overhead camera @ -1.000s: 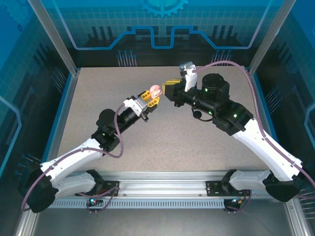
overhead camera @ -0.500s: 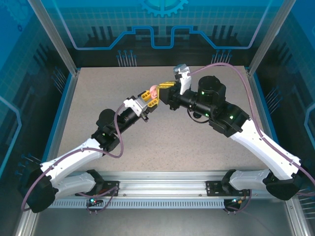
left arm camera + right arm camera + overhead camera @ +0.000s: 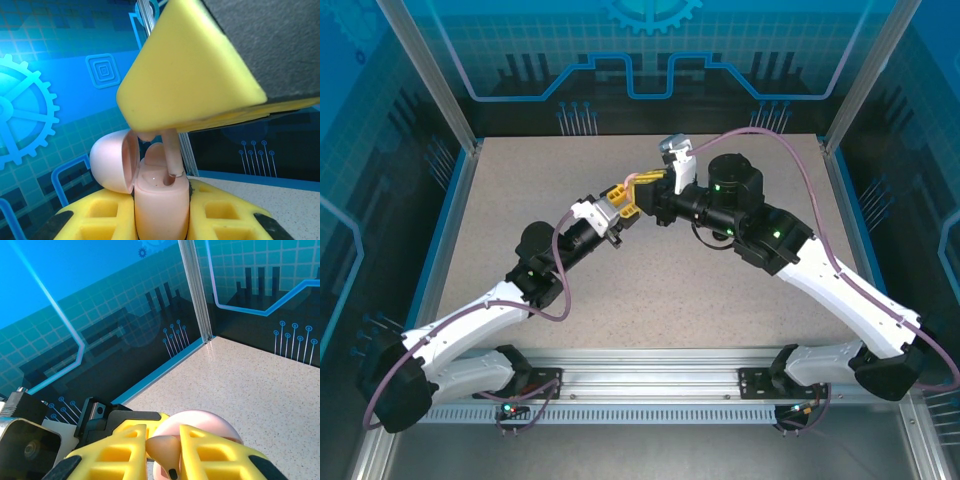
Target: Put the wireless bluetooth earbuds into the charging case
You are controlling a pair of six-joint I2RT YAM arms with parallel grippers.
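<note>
A pale pink charging case [image 3: 160,205] stands upright with my left gripper [image 3: 162,220] shut on it, its lid [image 3: 112,160] hinged open to the left. One pinkish earbud [image 3: 156,156] sits in the case. My right gripper [image 3: 163,440] is shut on a second pale earbud [image 3: 166,452] directly above the case. That earbud's stem [image 3: 172,150] points down, its tip at the mouth of the free slot. In the top view the two grippers meet above the table's far middle, left gripper [image 3: 624,198] below right gripper [image 3: 648,180].
Speckled grey tabletop [image 3: 720,290] stretches around both arms. Blue glass walls with metal posts [image 3: 196,290] close in the back and sides. The right arm's cable [image 3: 800,160] loops above its wrist.
My right gripper has moved left with the earbud until it hangs over the open case. The left arm and the case have stayed still.
</note>
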